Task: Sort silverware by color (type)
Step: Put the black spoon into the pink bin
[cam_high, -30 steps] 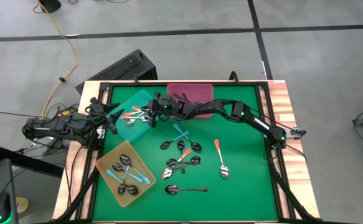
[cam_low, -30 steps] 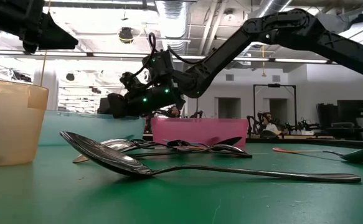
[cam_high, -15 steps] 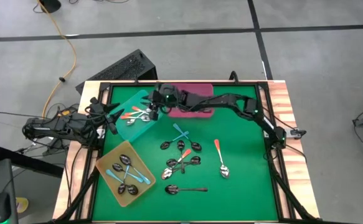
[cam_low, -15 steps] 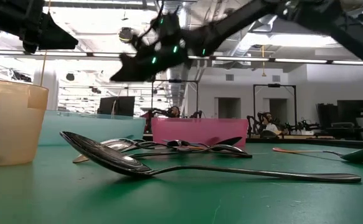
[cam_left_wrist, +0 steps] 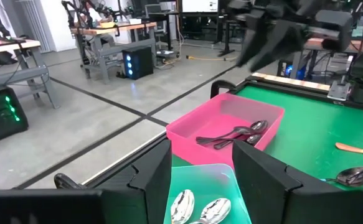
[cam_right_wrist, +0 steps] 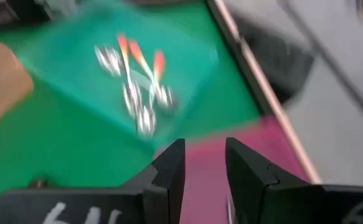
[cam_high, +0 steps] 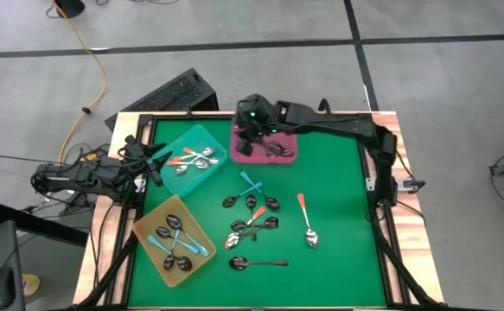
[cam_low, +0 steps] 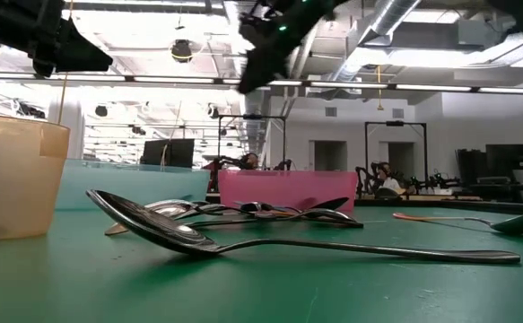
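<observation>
Loose silverware [cam_high: 253,214] lies mid-table: dark spoons, two light-blue-handled ones [cam_high: 250,182], two orange-red-handled ones [cam_high: 306,216], and a dark spoon [cam_low: 243,240] nearest the front. Orange-red spoons [cam_high: 193,159] lie in the teal tray [cam_high: 201,138], dark spoons [cam_left_wrist: 234,134] in the pink tray [cam_high: 279,131], and blue ones [cam_high: 178,246] in the yellow tray [cam_high: 148,223]. My right gripper [cam_right_wrist: 204,165] hangs open and empty high over the pink tray's left end [cam_high: 246,134]. My left gripper [cam_left_wrist: 201,180] waits open at the table's left edge [cam_high: 152,164].
Raised dark rails [cam_high: 368,173] frame the green mat. The three trays fill the far and left part of the mat. A dark box [cam_high: 169,95] sits on the floor beyond the far left corner.
My right gripper has risen high from just over the teal tray and swung toward the table's far right, now above the pink tray's left end, its fingers tipping from near level to more steeply down. The spoons and trays lie as before.
</observation>
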